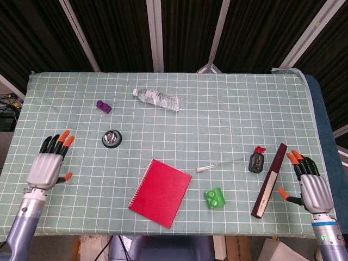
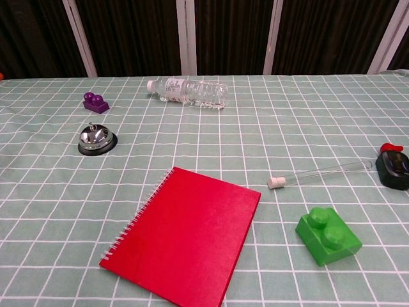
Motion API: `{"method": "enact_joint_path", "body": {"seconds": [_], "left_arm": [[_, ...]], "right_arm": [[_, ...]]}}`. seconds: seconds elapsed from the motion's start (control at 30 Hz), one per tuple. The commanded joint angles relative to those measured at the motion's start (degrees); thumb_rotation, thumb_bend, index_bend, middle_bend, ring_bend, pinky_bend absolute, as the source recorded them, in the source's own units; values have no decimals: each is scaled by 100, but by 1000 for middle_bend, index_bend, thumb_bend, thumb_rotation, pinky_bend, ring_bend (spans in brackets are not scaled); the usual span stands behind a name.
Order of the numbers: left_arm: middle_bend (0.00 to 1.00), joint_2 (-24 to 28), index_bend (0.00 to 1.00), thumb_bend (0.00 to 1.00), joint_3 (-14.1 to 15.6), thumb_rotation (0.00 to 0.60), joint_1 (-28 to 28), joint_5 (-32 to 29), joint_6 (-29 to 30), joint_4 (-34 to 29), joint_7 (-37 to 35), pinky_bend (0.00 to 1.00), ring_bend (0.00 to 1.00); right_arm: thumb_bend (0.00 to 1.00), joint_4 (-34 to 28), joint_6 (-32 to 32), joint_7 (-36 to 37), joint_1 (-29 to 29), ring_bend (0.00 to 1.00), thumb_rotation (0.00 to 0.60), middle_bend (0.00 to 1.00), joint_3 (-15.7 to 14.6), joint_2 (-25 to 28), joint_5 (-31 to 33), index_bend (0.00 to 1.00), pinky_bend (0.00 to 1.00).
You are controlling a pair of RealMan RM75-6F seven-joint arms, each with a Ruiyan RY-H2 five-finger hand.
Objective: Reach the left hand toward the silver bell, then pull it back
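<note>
The silver bell [image 1: 112, 138] on its black base stands alone on the left part of the checked cloth, also seen in the chest view as the bell [image 2: 96, 139]. My left hand [image 1: 50, 162] hovers near the table's front left edge, well apart from the bell, fingers spread and holding nothing. My right hand [image 1: 309, 184] is at the front right corner, fingers apart and empty. Neither hand shows in the chest view.
A red notebook [image 1: 160, 192] lies front centre. A green brick [image 1: 215, 197], a glass tube [image 1: 217, 165], a black and red object [image 1: 256, 160] and a dark long bar [image 1: 270, 179] lie to the right. A water bottle [image 1: 157, 99] and purple brick [image 1: 104, 106] lie farther back.
</note>
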Motion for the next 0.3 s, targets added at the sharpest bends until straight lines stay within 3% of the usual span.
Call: {"method": "enact_joint_path", "body": {"seconds": [0.03,0.17,0.3], "left_arm": [[0,283,0,95,408,600,523,500,517,-78,-333,0,0],[0,382,0,95,651,600,911,828,869,117,-603,0,0],[0,392,0,95,654,600,1052,1012,980,315,-788,0,0]], "right_arm": [[292,-2,1,-1,-2,0,600,0,1,-1,5,0,0],[292,-11,-3,15,-4,0,600,0,4,5,19,0,0],[292,-21,-25,22,5,0,600,0,5,7,30,0,0]]}}
